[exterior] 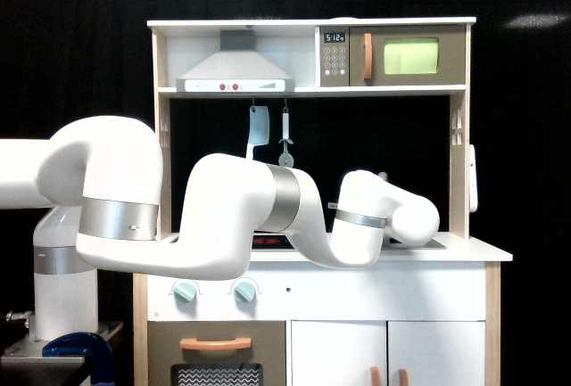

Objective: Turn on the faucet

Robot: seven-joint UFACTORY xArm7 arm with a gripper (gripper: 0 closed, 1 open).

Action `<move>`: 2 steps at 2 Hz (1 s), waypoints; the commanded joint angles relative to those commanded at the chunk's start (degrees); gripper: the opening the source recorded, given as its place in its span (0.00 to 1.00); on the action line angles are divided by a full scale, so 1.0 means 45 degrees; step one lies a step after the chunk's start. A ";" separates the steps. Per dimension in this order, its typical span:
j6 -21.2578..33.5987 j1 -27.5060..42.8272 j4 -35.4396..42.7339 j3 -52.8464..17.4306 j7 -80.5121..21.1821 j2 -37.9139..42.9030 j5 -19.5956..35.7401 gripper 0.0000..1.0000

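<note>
Knobs (186, 291): we count two, round, mint-green.
Faucet (383, 175): one, mostly hidden behind our arm (384, 212).
Jaws: hidden; we cannot tell.

White xArm7 arm (223, 221) enters from the left edge of the frame, mid-height, on a vertical base column at lower left. Big shoulder joint at left with a silver band, then a low elbow sweep across frame centre, second silver band, third band near the wrist. Rounded wrist end (412, 215) sits right of centre, pointing right. Gripper hidden, state unreadable.
</note>
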 joint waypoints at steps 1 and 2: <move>0.0809 0.1425 0.2310 0.0294 0.0446 -0.0453 -0.0423 1.00; 0.0622 -0.0694 0.0023 0.0838 0.1047 -0.0206 -0.0555 1.00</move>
